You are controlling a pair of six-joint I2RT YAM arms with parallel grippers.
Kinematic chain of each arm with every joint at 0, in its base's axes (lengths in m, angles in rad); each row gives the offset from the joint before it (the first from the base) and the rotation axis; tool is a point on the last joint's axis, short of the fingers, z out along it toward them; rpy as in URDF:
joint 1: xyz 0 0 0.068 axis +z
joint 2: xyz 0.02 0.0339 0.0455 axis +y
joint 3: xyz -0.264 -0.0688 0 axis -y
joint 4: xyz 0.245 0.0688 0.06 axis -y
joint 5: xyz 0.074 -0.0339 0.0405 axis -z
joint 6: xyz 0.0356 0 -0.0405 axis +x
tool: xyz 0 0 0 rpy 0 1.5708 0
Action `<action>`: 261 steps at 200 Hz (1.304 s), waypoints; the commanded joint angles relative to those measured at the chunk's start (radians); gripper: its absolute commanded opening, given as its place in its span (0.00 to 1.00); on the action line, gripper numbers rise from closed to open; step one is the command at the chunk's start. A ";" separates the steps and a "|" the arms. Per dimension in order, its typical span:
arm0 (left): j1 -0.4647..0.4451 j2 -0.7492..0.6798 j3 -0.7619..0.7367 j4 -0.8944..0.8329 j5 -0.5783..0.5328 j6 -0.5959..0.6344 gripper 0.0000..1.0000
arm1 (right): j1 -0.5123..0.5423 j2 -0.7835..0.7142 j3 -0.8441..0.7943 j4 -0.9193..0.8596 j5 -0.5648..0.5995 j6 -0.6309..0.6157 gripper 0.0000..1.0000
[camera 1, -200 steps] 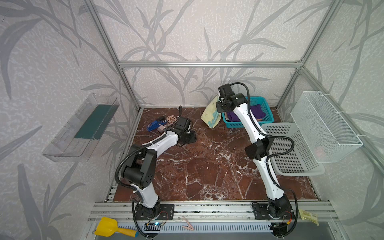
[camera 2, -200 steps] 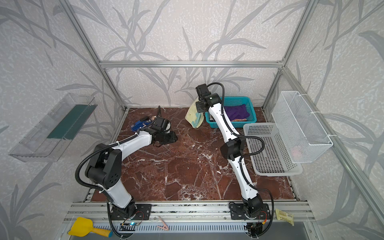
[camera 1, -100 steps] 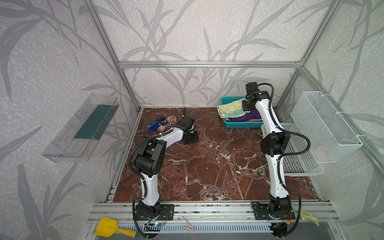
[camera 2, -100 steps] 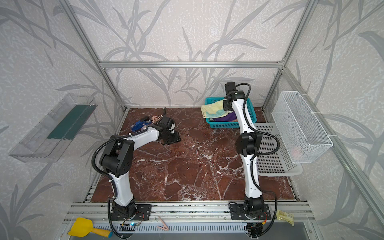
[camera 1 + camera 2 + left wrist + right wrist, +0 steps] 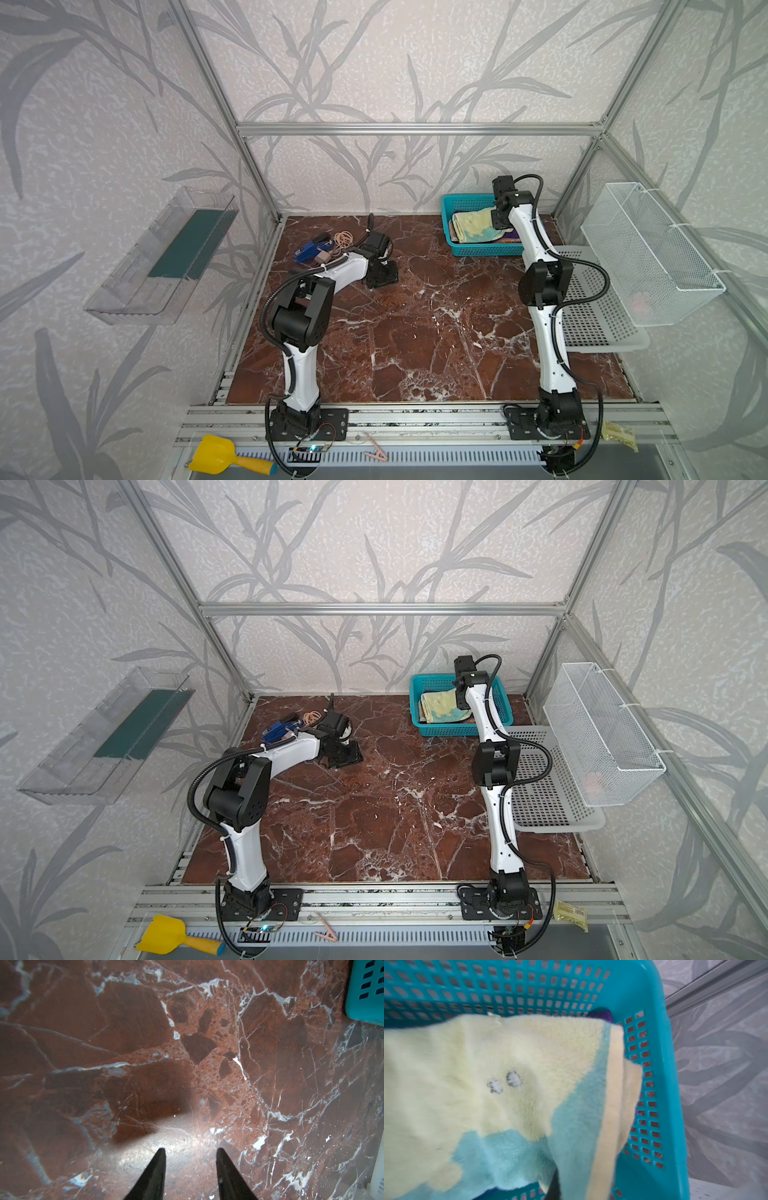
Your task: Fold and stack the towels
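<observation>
**Position.** The yellow-and-teal towel (image 5: 469, 226) lies folded in the teal basket (image 5: 484, 250) at the far right of the table (image 5: 415, 332), topmost of the pile. The purple towel (image 5: 601, 1014) peeks out beneath it against the basket wall. A pinkish-brown cloth also shows at the pile's left and front edges, but the stack cannot be counted.

**Right pincer** (image 5: 498, 221). It hangs directly over the towel's right end in both top views. In the wrist view one dark finger (image 5: 553, 1187) shows under a drooping flap of cloth, and its mate is out of sight. Whether it is parted or pinching the terry cannot be told.

**Left pincer** (image 5: 190, 1150). It is narrowly parted and empty, low over bare table, well apart from the basket.

**Hazards, as judged:**
- The flap draped over the finger is the main worry. If the arm lifts while loops of terry cling to the finger, the top layer is likely to peel back and the fold to open.
- A dragged corner could ride up the basket wall and hang over the rim, leaving the pile crooked.
- The towel's bound edge sits close to the wall. A sideways exit could shove the whole pile or nudge the light basket.
- The left arm is too far off to steady anything.
</observation>
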 commanded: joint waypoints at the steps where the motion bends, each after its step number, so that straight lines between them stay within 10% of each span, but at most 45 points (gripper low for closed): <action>1: 0.004 0.023 0.029 -0.031 -0.019 0.010 0.42 | -0.025 -0.025 -0.016 0.006 0.114 0.012 0.51; 109: 0.009 -0.169 0.022 -0.112 -0.142 0.158 0.42 | 0.062 -0.274 -0.240 0.015 0.096 0.009 0.63; 207: 0.060 -0.657 -0.049 -0.128 -0.493 0.362 0.58 | 0.131 -1.129 -1.282 0.595 -0.051 -0.079 0.75; 261: 0.126 -0.881 -0.387 0.283 -0.592 0.465 0.82 | 0.126 -1.375 -1.655 0.791 -0.065 -0.063 0.94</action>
